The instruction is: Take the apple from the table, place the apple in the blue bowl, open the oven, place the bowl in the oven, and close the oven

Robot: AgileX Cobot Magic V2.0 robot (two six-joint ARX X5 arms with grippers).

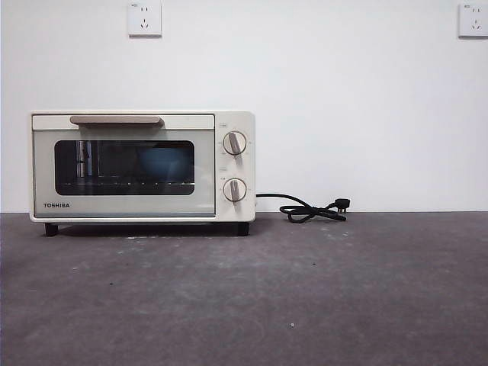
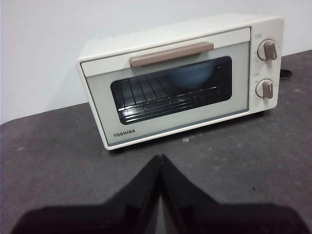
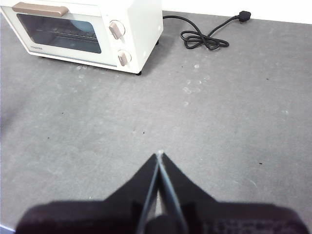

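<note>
The cream-white Toshiba oven (image 1: 142, 166) stands at the left of the table (image 1: 305, 297) with its glass door closed. Through the glass the blue bowl (image 1: 164, 162) sits on the rack, also seen as the blue bowl (image 2: 191, 75) in the left wrist view. The apple is hidden. My left gripper (image 2: 160, 157) is shut and empty, hovering in front of the oven (image 2: 180, 80). My right gripper (image 3: 160, 154) is shut and empty, above bare table to the right of the oven (image 3: 87, 31). Neither arm shows in the front view.
The oven's black cord (image 1: 309, 209) lies coiled on the table right of the oven, with its plug (image 3: 243, 15) loose. Two wall sockets (image 1: 145, 18) sit high on the white wall behind.
</note>
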